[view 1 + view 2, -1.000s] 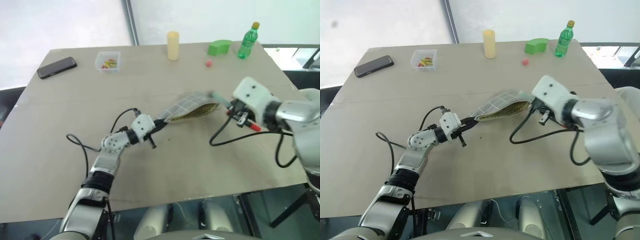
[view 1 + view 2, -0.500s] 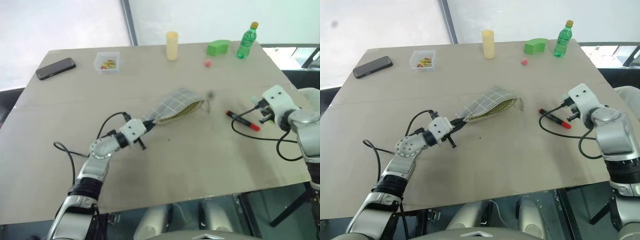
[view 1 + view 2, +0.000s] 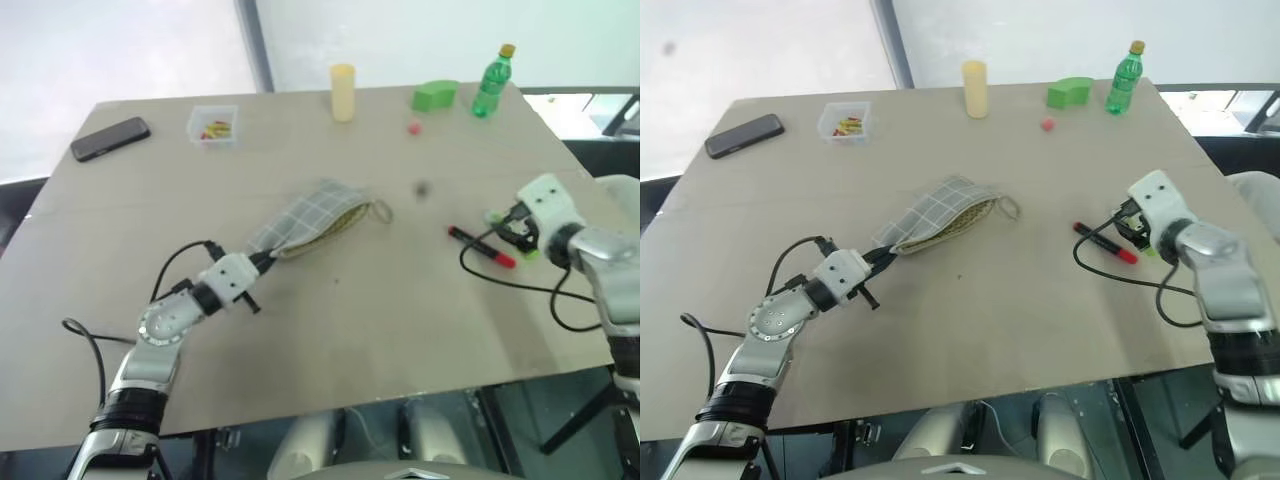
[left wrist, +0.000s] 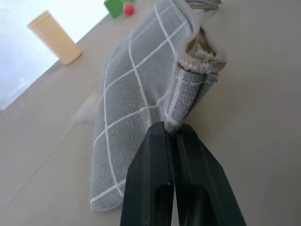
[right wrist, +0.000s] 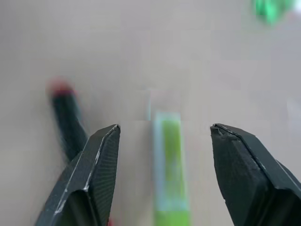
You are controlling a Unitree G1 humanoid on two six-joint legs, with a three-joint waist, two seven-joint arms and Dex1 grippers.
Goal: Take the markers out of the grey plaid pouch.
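The grey plaid pouch (image 3: 305,218) lies flat on the table with its mouth open toward the right. My left gripper (image 3: 262,262) is shut on the pouch's near left corner; the left wrist view shows the black fingers (image 4: 155,165) pinching the fabric edge of the pouch (image 4: 136,94). The red marker (image 3: 482,246) lies on the table right of the pouch. My right gripper (image 3: 505,226) hangs just right of it, open. In the right wrist view the light green marker (image 5: 169,169) shows between the spread fingers of this gripper (image 5: 164,127), with the red marker (image 5: 68,122) beside it.
Along the table's far edge stand a black phone (image 3: 111,138), a clear box of small items (image 3: 214,122), a yellow cylinder (image 3: 343,92), a green block (image 3: 437,95), a small red ball (image 3: 414,127) and a green bottle (image 3: 493,80).
My left gripper has dragged the pouch left and toward me. My right gripper left the pouch's mouth, moved right and opened; the light green marker now lies on the table.
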